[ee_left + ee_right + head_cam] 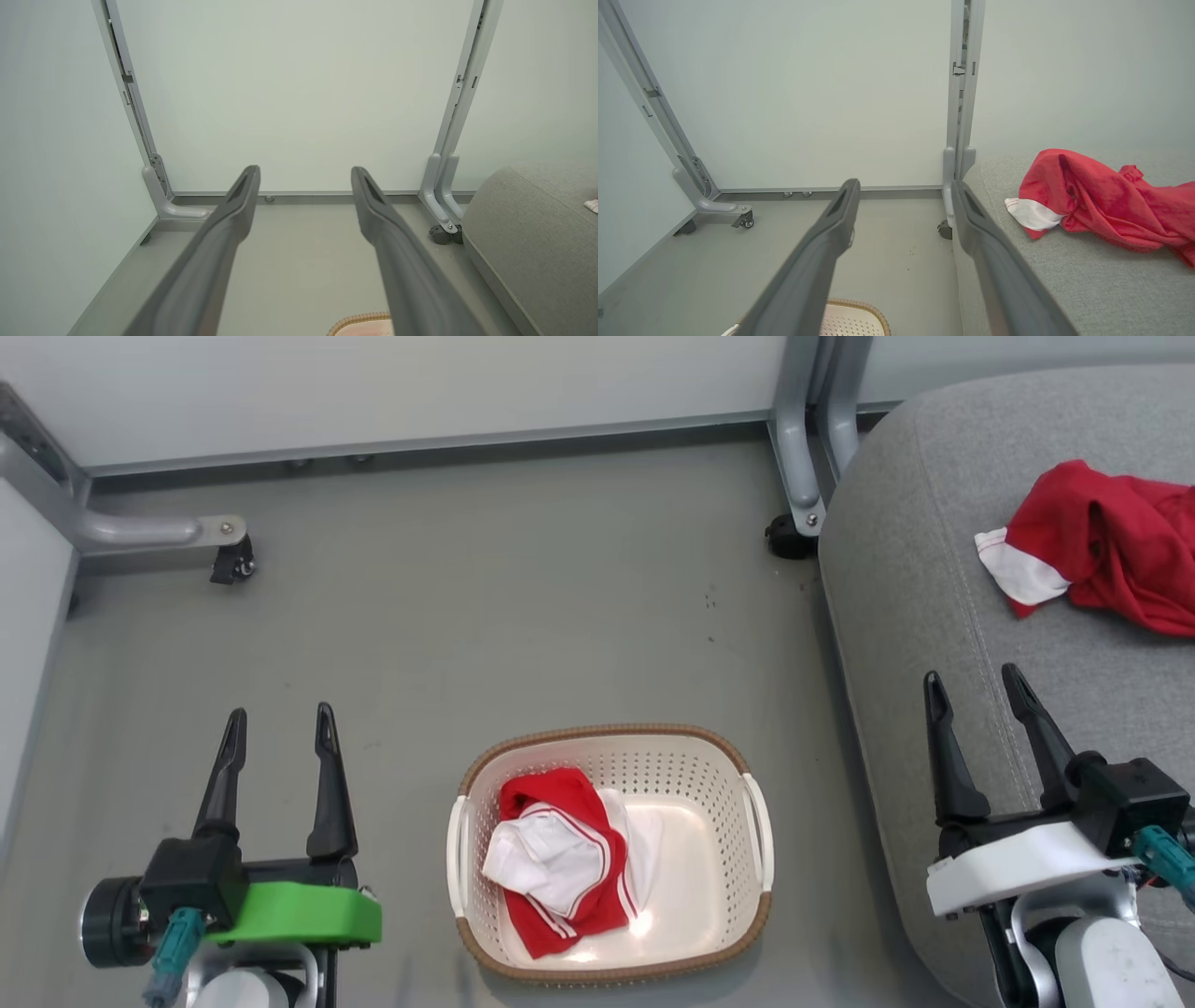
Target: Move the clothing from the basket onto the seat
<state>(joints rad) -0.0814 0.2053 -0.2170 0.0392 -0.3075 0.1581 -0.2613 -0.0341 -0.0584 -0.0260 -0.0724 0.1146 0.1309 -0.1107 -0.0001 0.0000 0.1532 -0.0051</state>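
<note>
Head view: striped red-and-white garment sits in the left half of the basket on the floor. Plain red garment with a white cuff lies on the seat, well apart from the basket. Left end effector wide open, empty, over the floor left of the basket. Right end effector wide open, empty, above the seat's edge.
</note>
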